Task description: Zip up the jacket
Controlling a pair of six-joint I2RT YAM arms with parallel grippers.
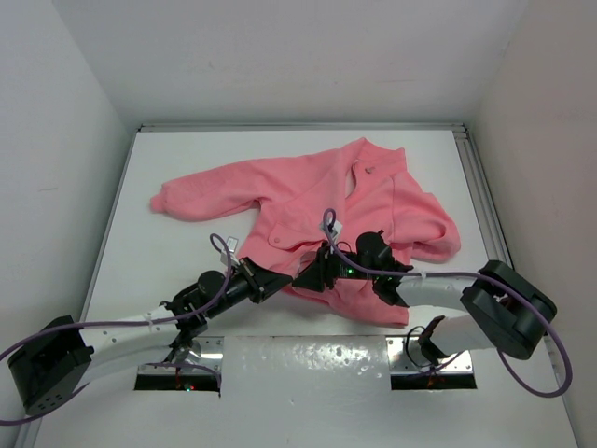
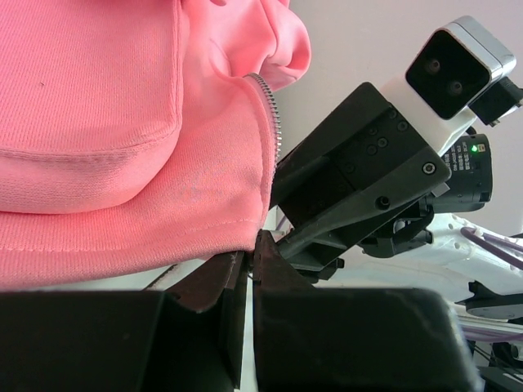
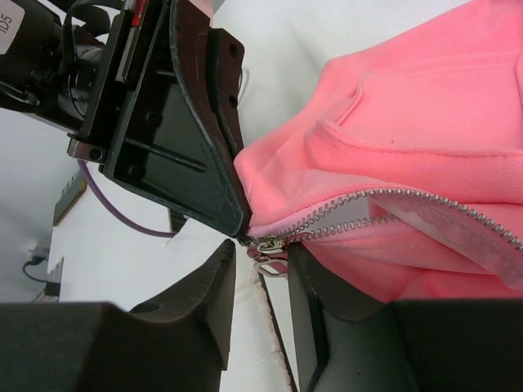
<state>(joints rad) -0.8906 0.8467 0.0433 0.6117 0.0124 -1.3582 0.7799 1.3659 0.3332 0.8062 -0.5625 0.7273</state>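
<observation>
The salmon-pink jacket [image 1: 373, 196] lies spread on the white table [image 1: 168, 252], front partly unzipped. My left gripper [image 1: 283, 278] is shut on the bottom hem corner [image 2: 237, 237] beside the zipper teeth [image 2: 273, 122]. My right gripper [image 1: 306, 273] faces it tip to tip at the same corner. In the right wrist view the right gripper [image 3: 261, 257] stands open, its fingers on either side of the small metal pull [image 3: 271, 265], which hangs from the slider [image 3: 265, 242] at the zipper's lower end. The two tooth rows [image 3: 409, 204] spread apart above it.
White walls close in the table on three sides, and a metal rail [image 1: 480, 187] runs along its right edge. Purple cables [image 1: 221, 245] loop above both wrists. The jacket's right sleeve [image 1: 205, 196] stretches toward the table's left side.
</observation>
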